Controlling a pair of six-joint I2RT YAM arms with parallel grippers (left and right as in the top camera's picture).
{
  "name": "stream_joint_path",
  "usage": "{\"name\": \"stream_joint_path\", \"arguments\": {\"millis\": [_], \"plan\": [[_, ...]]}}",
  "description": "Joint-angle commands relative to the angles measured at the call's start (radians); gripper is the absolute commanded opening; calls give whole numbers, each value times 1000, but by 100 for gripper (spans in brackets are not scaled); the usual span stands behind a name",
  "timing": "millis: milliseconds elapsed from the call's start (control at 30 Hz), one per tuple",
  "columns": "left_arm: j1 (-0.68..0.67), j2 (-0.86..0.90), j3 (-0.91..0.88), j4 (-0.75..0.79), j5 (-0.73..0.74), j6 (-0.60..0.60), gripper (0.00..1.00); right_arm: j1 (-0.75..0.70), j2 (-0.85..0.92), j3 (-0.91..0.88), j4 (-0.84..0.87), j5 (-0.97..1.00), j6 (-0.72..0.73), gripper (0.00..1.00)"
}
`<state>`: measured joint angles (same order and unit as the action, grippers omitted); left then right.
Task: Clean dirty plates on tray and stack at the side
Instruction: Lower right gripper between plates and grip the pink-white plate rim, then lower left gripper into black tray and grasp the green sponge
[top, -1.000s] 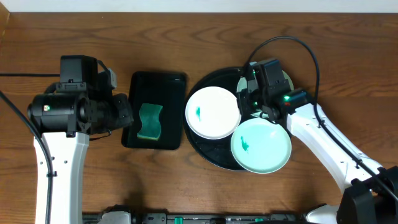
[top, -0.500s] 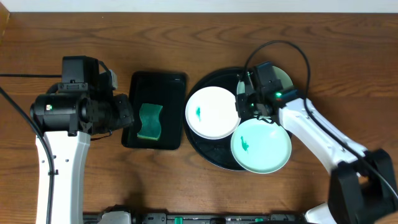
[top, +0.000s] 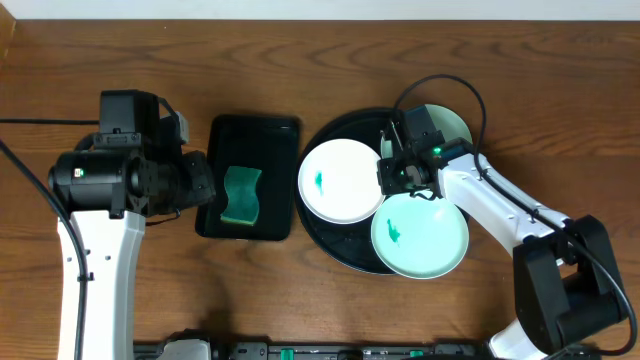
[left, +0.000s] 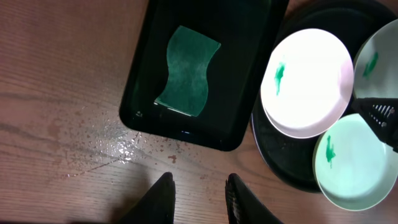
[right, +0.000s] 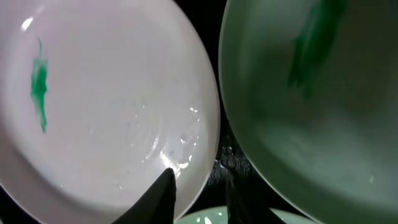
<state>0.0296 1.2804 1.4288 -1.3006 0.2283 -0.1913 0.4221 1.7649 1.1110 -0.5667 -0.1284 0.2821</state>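
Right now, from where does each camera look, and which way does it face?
Overhead: above the table, facing straight down; left arm, right arm, round tray and sponge show.
Left wrist: on the left arm, facing down at the rectangular tray; the left gripper shows at the bottom edge.
Right wrist: low over the round tray, facing down between the white plate and a mint plate; the right gripper shows at the bottom.
Shared: all three views show the white plate's teal smear.

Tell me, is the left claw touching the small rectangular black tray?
Apart. The left wrist view shows bare table between the left claw and the near rim of the rectangular tray.
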Motion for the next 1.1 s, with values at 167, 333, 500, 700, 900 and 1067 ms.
{"name": "stream_joint_path", "arguments": {"millis": [167, 333, 500, 700, 900, 1067], "plan": [[-3, 0, -11, -3, -16, -13, 29, 4, 73, -3, 36, 19, 32, 15], [-3, 0, -11, -3, -17, -13, 29, 4, 74, -3, 41, 19, 32, 6], [-3, 0, -11, -3, -17, -13, 29, 4, 74, -3, 40, 20, 32, 1], [-3, 0, -11, 7, -29, -13, 29, 5, 74, -3, 43, 19, 32, 1], [-3, 6, -12, 12, -65, -1, 29, 5, 74, -3, 46, 15, 32, 1], [-3, 58, -12, 36, -64, -2, 33, 12, 74, -3, 51, 16, 32, 1]]}}
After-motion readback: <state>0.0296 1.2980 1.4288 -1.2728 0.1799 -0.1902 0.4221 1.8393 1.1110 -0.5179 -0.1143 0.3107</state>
